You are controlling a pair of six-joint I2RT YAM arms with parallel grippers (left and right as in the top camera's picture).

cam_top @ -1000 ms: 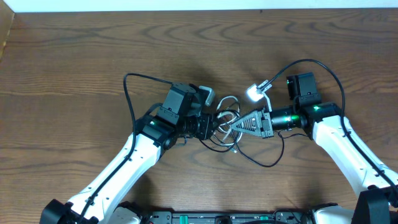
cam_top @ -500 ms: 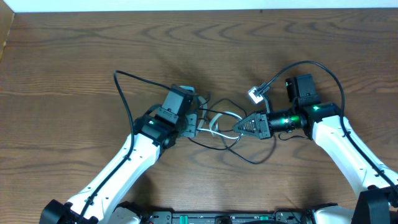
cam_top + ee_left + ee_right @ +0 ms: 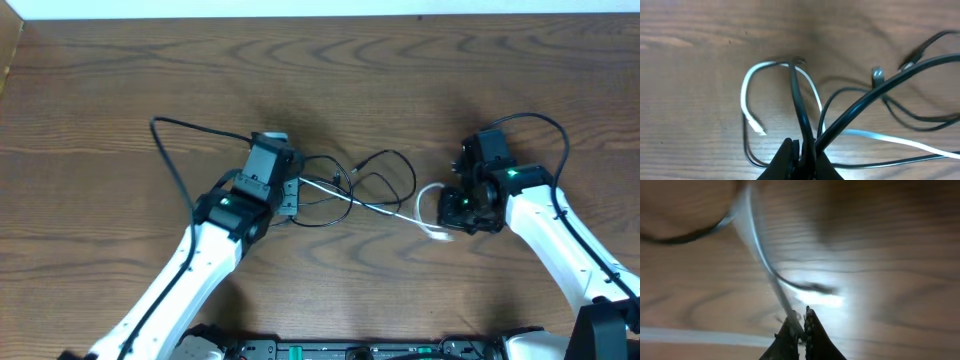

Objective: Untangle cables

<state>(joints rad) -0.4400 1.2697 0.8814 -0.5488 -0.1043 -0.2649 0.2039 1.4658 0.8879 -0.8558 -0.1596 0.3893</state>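
White cord (image 3: 395, 210): lies mid-table, stretched in a long slant between the two arms. One end curls into a small loop beside the right gripper (image 3: 450, 208).
Black cord (image 3: 799, 100): sits in slack loops between the arms, nearer the left gripper (image 3: 291, 192).
Overlap: the black loops cross the white run just right of the left gripper, and the left wrist view shows them interlaced there.
Left fingers (image 3: 790, 156): pressed together, pinching the black cord.
Right fingers (image 3: 812, 325): closed on a pale strand, blurred but apparently the white cord.
Done: each arm has its own cord and the white one is drawn out almost straight.
Left to do: the crossing is not cleared, so the cords do not yet lie apart. Roughly halfway, by my estimate.
Table (image 3: 120, 60): brown wood, bare around the cords.
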